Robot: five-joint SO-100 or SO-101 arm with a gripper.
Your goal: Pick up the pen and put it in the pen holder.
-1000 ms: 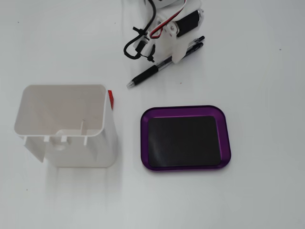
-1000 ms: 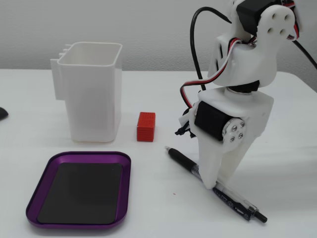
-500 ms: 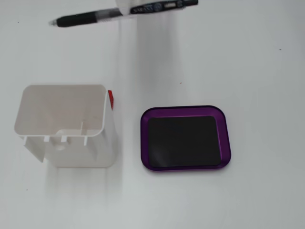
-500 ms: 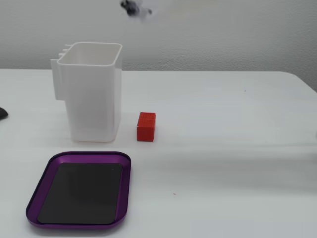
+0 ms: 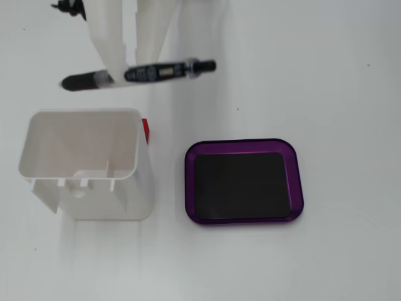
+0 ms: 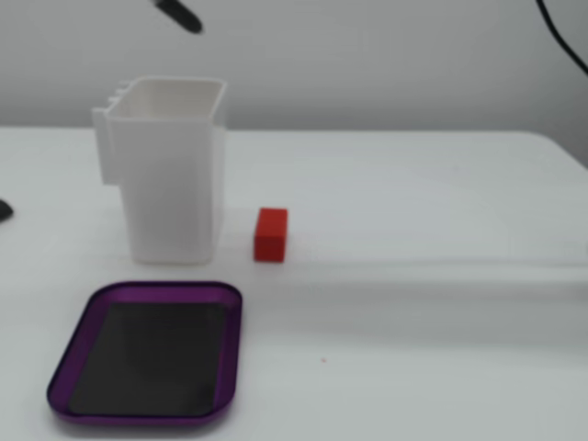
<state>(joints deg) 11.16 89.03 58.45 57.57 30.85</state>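
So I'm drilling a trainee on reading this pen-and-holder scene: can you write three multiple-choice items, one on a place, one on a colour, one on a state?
1. In the fixed view from the side, where is the red block?
A. inside the holder
B. on the table right of the white pen holder
C. on the tray

2. What colour is the tray's rim?
A. purple
B. green
C. yellow

3. What state is the pen in?
A. standing in the holder
B. lying on the tray
C. held by the gripper

Key: 1 B, the block sits on bare table beside the holder. 2 A, the rim is purple around a dark centre. 3 C, the white fingers clamp the pen, and its tip shows above the holder.
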